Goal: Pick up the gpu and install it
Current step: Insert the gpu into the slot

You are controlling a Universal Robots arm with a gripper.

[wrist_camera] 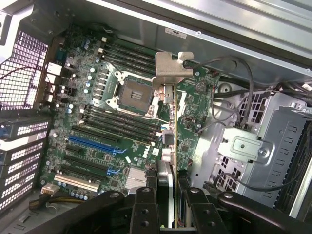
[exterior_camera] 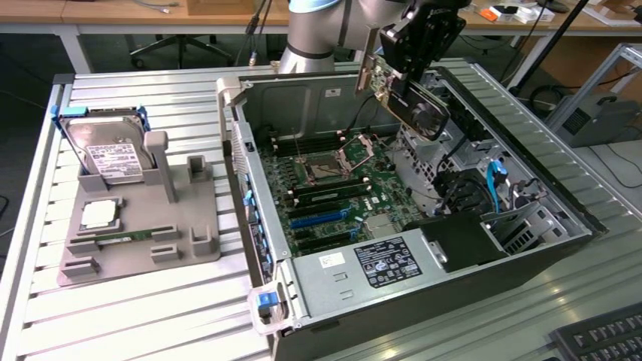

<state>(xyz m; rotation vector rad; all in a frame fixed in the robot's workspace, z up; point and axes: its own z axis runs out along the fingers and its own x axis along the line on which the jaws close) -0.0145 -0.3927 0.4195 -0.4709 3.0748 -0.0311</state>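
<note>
Nearest, just off the near end of the open computer case [exterior_camera: 482, 293], lies the corner of a black keyboard [exterior_camera: 602, 338] with square keys. The case is a dark steel tower laid on its side on a ribbed aluminium table [exterior_camera: 131, 316], its side panel off. Just inside its near end sits a boxy grey power supply [exterior_camera: 386, 263] with a black label. Beyond that, on the case floor, spreads the green motherboard [exterior_camera: 341, 188], with long blue and black slots and a square metal processor socket [exterior_camera: 326, 162]. Beside the case, on the exterior view's left, a matte grey moulded holder [exterior_camera: 150, 226] props a silver hard drive [exterior_camera: 108, 154] upright. Over the far end of the case, clear of the motherboard, the black gripper [exterior_camera: 399, 79] is clamped on the gpu [exterior_camera: 422, 113], a thin flat card held tilted. In the wrist view its fingers [wrist_camera: 146, 204] pinch the card edge-on, with the silvery stepped bracket [wrist_camera: 171, 73] at the end away from the gripper.
</note>
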